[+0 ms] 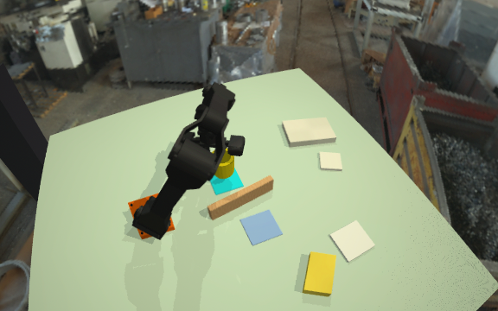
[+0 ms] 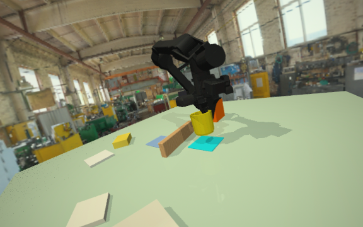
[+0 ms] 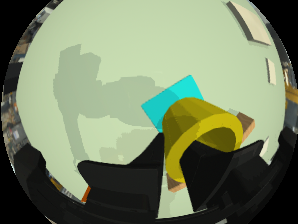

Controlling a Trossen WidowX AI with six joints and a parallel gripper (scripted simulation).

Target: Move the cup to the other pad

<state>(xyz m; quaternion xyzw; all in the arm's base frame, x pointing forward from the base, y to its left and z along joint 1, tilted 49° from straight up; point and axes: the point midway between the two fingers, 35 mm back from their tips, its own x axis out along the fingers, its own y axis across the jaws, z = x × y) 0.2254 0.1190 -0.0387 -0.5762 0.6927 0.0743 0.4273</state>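
Note:
The yellow cup [image 1: 225, 168] [image 2: 202, 124] [image 3: 200, 109] hangs a little above the cyan pad [image 1: 228, 187] [image 2: 200, 146] [image 3: 156, 111], roughly upright in the exterior view. My gripper [image 2: 204, 111] [image 3: 168, 136] is shut on the cup's wall at the rim, one finger inside and one outside. A shadow falls on the cyan pad. The blue pad [image 1: 261, 227] [image 2: 155, 141] lies bare on the other side of the wooden bar. No marbles show; the part of the cup's inside that is in view shows only its wall.
The wooden bar [image 1: 241, 198] [image 2: 176, 140] [image 3: 245, 123] stands between the two pads, close to the cyan one. A yellow block [image 1: 320, 273] [image 2: 122, 140], a large beige block [image 1: 309, 130] and smaller beige pieces [image 1: 330, 161] [image 1: 353, 241] lie farther off. The arm's base has an orange plate [image 2: 220, 110].

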